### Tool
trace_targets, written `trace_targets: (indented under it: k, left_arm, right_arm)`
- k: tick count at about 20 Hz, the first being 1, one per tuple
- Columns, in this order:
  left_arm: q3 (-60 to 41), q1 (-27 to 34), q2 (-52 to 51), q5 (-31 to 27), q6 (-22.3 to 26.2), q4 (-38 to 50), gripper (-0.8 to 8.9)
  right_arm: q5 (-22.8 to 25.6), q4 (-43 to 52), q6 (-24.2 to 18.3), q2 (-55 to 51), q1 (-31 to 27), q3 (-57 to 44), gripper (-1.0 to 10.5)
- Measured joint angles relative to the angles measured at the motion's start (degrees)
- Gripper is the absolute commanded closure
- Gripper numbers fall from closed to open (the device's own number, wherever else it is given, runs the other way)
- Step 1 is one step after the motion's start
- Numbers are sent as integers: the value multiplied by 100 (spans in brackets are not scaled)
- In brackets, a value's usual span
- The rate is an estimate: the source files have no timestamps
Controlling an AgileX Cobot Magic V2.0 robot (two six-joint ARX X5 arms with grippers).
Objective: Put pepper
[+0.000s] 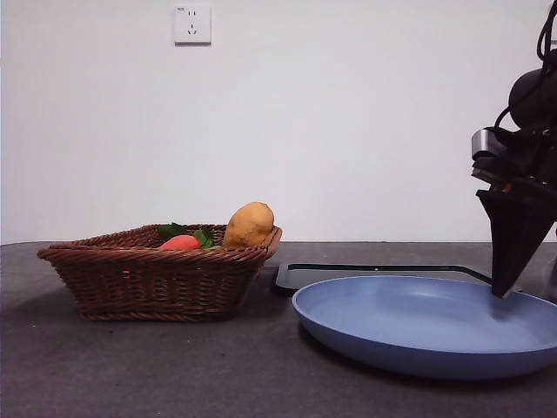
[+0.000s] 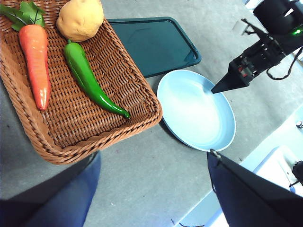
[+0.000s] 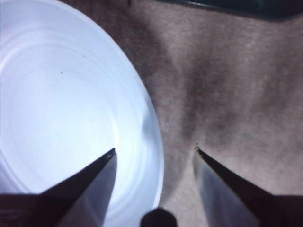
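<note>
The pepper (image 2: 88, 79), glossy dark green and curved, lies in the wicker basket (image 2: 142, 101) between a carrot (image 2: 36, 59) and a potato (image 2: 80, 19). In the front view the basket wall (image 1: 157, 279) hides the pepper. My left gripper (image 2: 155, 154) hangs open and empty, high above the table beside the basket. My right gripper (image 3: 155, 150) is open and empty, low over the rim of the blue plate (image 3: 61, 94), one jaw over the plate and one over the table. The right gripper also shows in the front view (image 1: 502, 292) and from the left wrist (image 2: 218, 89).
A dark green tray (image 2: 156, 42) lies behind the plate (image 1: 418, 326), next to the basket. The potato (image 1: 249, 225) and carrot (image 1: 180, 243) stick up over the basket rim. The grey table's edge (image 2: 246, 156) runs close to the plate.
</note>
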Motion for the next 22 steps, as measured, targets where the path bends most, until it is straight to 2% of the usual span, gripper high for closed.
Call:
trace_targets:
  k: [5,9,13,17,22]
  left_arm:
    - [0,0,0,0,-2,109,422]
    - [0,0,0,-2,-2,129,422]
    - [0,-24,31,-26,-28,149,424]
    - [160,-431,243,-691,-168,214,424]
    - [942,-1268,1231,-1576,-424,531,424]
  right_arm:
    - [-20,90,0,195,66,2,759]
    - [-20,107,2,310,120,0,937]
    - [-109,111,63,308,122,24,941]
    - [-114,-26,177,33,125,26,941]
    - [-2,-361,352,-1193,144,26,941]
